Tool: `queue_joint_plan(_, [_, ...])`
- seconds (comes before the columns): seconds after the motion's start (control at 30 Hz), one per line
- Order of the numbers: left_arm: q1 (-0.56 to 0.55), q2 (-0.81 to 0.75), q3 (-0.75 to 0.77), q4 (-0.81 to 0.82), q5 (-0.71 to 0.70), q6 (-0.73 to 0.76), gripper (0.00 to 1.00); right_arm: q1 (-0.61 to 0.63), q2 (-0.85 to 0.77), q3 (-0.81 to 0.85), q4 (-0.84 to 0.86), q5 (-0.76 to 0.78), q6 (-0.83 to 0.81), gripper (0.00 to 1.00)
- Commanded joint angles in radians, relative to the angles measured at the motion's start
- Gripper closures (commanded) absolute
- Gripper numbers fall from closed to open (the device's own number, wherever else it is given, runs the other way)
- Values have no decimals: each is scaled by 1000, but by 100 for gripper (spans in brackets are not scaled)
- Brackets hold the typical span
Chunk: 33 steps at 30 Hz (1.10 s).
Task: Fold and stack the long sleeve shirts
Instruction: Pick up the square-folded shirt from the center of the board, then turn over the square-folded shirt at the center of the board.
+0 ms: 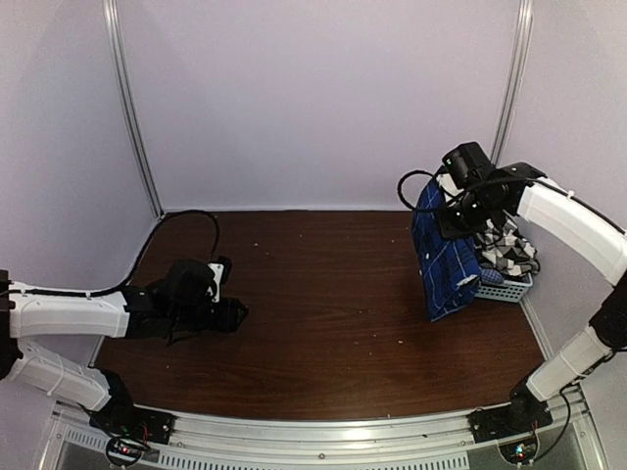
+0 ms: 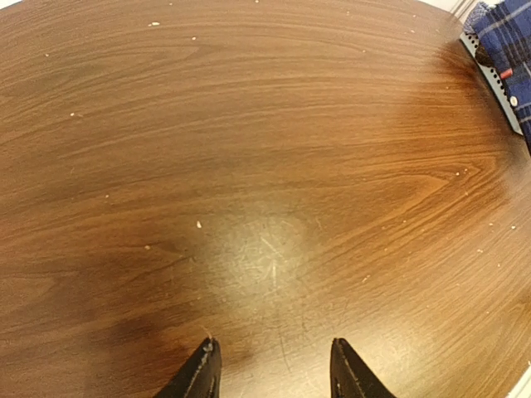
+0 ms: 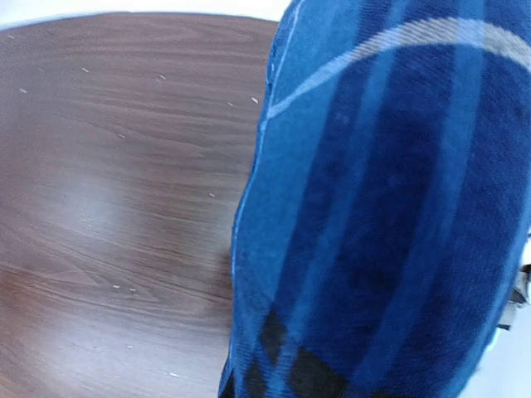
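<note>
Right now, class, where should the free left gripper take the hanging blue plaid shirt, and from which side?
The blue plaid shirt hangs lengthwise from the right gripper, basket crowding its right side; so probably pinch its lower free corner, coming from the table's middle.

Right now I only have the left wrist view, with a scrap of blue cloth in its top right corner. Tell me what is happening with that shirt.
Observer: The right hand grips the blue plaid shirt by its top, and the cloth hangs down in a long drape.
Operator: Find me the other shirt.
Observer: The black-and-white checked shirt lies bunched in the mesh basket, near the right edge of the table, just behind the hanging blue one.
Operator: Place my left hand relative to all that.
Observer: The left hand sits low over the table's left side, pointing toward the shirts across the table.
</note>
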Motion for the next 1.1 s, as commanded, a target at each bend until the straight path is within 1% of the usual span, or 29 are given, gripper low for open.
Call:
queue_joint_plan(0.0, [19,-25,20,-31,-25,34,54,102,145,63,-208,358,58,100])
queue_joint_plan(0.13, [29,-21,10,-34,-22,28,54,230,302,135,-262,452,155,100])
queue_joint_plan(0.27, [36,-11,10,-46,-30,28,54,404,494,295,-417,532,299,100])
queue_joint_plan(0.33, [40,-9,10,-54,-38,24,54,474,589,371,-468,548,346,100])
queue_joint_plan(0.43, [50,-17,11,-75,-57,11,54,564,699,446,-469,519,384,94])
queue_joint_plan(0.53, [59,-41,7,-87,-67,-1,54,643,800,532,-459,471,399,82])
queue_joint_plan(0.57, [62,-50,5,-88,-70,-2,54,673,831,564,-451,456,396,75])
queue_joint_plan(0.67, [71,-71,1,-96,-86,-2,52,751,897,647,-414,429,387,49])
queue_joint_plan(0.73, [74,-81,4,-98,-92,4,46,789,911,665,-381,420,384,30])
queue_joint_plan(0.8, [76,-88,11,-97,-87,6,40,810,887,650,-332,393,373,17])
queue_joint_plan(0.87, [76,-87,18,-91,-72,8,35,823,823,574,-249,351,348,10])
queue_joint_plan(0.97, [76,-80,23,-70,-32,2,30,827,660,406,-78,281,316,1])
queue_joint_plan(1.0, [76,-79,19,-56,-11,-3,29,824,602,344,-10,265,306,0])
queue_joint_plan(1.07, [76,-78,-2,3,43,-23,28,794,465,228,65,242,301,0])
